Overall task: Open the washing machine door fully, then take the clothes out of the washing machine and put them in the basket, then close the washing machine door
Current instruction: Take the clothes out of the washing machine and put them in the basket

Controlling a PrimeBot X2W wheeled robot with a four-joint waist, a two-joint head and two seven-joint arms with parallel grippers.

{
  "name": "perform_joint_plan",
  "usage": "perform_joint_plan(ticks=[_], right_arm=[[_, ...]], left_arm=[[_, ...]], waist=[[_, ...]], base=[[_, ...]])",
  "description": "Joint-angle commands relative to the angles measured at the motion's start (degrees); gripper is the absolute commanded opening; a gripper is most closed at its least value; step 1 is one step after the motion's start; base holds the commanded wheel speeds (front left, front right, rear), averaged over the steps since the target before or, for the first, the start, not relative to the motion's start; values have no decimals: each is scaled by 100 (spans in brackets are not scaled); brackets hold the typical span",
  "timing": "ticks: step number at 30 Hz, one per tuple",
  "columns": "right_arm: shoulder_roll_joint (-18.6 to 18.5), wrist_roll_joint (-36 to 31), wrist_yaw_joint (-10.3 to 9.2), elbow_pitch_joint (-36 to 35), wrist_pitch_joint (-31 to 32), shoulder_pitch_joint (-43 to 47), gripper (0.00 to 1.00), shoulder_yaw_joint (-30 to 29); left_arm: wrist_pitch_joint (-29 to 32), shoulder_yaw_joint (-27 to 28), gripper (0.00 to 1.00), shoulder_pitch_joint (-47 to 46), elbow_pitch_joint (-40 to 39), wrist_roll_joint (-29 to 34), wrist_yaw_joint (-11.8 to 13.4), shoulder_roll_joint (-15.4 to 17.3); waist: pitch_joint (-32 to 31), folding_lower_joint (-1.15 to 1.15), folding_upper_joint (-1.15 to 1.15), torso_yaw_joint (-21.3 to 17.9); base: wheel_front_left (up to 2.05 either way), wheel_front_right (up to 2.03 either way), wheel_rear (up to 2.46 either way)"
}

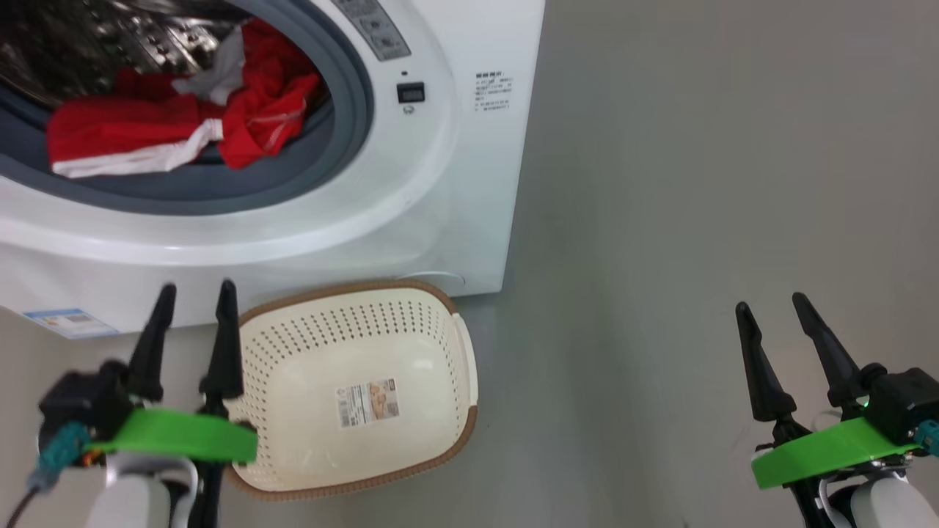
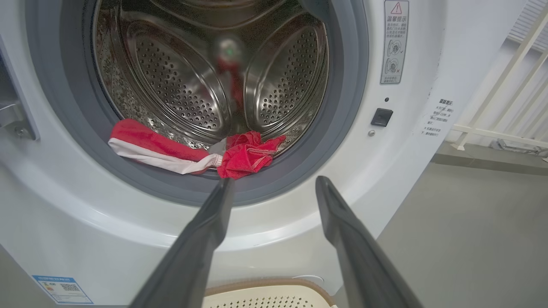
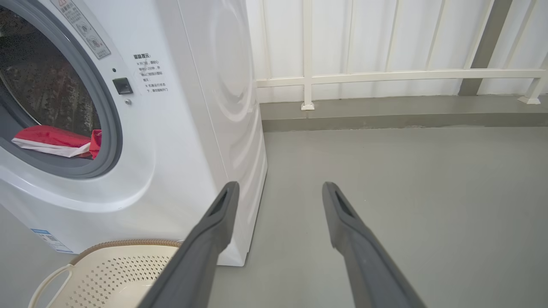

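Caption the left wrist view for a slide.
Open left gripper faces red clothes lying at the mouth of the washing machine.

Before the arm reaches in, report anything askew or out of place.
The clothes spill from the drum onto the grey rubber ring of the washing machine instead of lying inside. The basket below is empty; nothing looks damaged.

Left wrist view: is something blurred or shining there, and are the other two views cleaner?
Left wrist view: the drum gleams, with a smeared red-and-green reflection at its middle; the clothes are sharp. Head view: steel glints at upper left. Right wrist view: even light, soft sheen on the machine side.
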Motion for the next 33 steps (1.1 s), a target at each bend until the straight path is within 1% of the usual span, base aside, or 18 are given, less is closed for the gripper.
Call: perform_joint_plan(ticks=[1,7,15,16,25,29,30,33], right_arm=[[-63,60,36,-157,-37,-191,100,132],[13,73,36,-200,-37,-432,100,144],[132,97,36,-262,-37,-743,100,95],[132,97,36,-262,-37,-743,100,95],[215,97,36,-338,-37,-936,100,75],[238,98,36,-337,-37,-990,100,108],[248,97,36,-339,-37,-1009,100,124],[255,100,36,-343,-37,-1031,100,153]], left_arm=[[-28,200,100,-347,34,100,9,172],[-28,197,100,-1466,953,289,9,294],[-28,56,100,-2882,2321,423,9,648],[-28,56,100,-2882,2321,423,9,648],[-28,-6,100,-4198,3602,516,30,920],[-28,-68,100,-4631,4072,579,44,1020],[-28,-129,100,-4818,4294,631,62,1050],[-28,-197,100,-5104,4596,673,86,1072]], waist=[[276,0,0,-61],[752,0,0,-207],[1260,0,0,-461],[1260,0,0,-461],[1701,0,0,-584],[1803,0,0,-613],[1836,0,0,-619],[1888,0,0,-616]], base=[[0,0,0],[0,0,0],[0,0,0],[0,0,0],[0,0,0],[0,0,0],[0,0,0],[0,0,0]])
